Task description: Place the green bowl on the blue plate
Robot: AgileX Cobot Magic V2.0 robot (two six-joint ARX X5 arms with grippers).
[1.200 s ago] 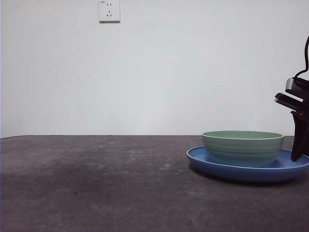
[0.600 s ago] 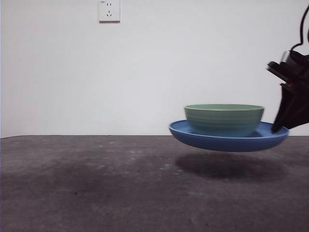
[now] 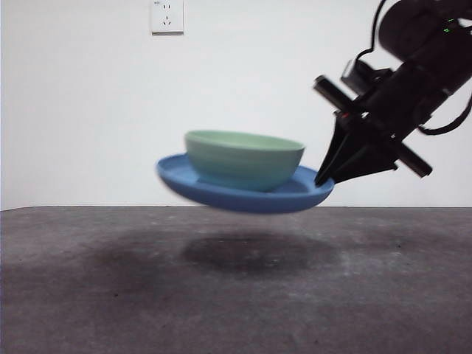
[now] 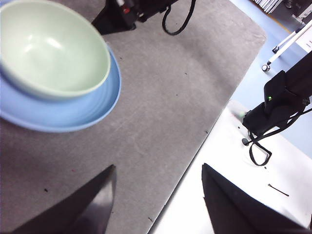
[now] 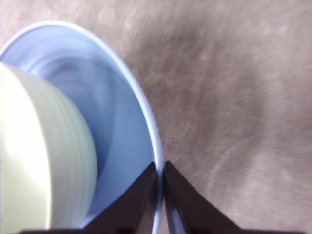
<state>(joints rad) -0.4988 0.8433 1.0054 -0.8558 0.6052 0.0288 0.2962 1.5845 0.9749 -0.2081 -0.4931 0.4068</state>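
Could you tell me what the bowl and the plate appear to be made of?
The bowl looks like matte-glazed ceramic or melamine: pale green, faint ridges on its wall. The plate looks like the same hard ware with a glossier finish: smooth blue surface with soft highlights. The pictures cannot settle which.

Right end effector (image 5: 160, 173) pinched on the blue plate (image 5: 117, 122) rim, green bowl (image 5: 44, 156) on the plate.

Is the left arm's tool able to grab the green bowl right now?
Probably yes. The left tool is open and empty, with nothing between it and the green bowl. But the bowl rides on the blue plate, held in the air by the right tool, so it's tricky.
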